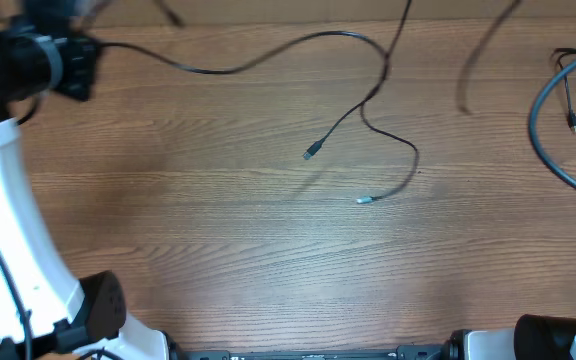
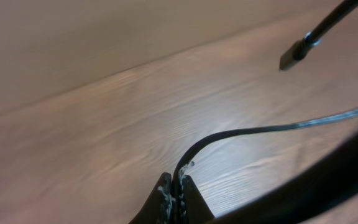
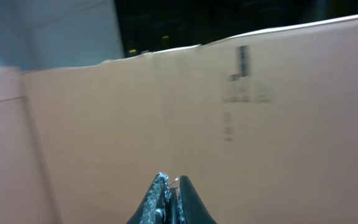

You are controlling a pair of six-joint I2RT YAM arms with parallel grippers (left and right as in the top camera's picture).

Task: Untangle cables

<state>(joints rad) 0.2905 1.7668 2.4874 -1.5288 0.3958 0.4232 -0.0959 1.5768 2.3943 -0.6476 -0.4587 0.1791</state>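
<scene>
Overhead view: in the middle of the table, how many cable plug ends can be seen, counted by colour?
Dark plug end: 1
Silver plug end: 1
Total: 2

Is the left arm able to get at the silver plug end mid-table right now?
Probably not yet: the left tool is shut on a cable, so it must let go first. The silver plug end lies uncovered on the table.
</scene>
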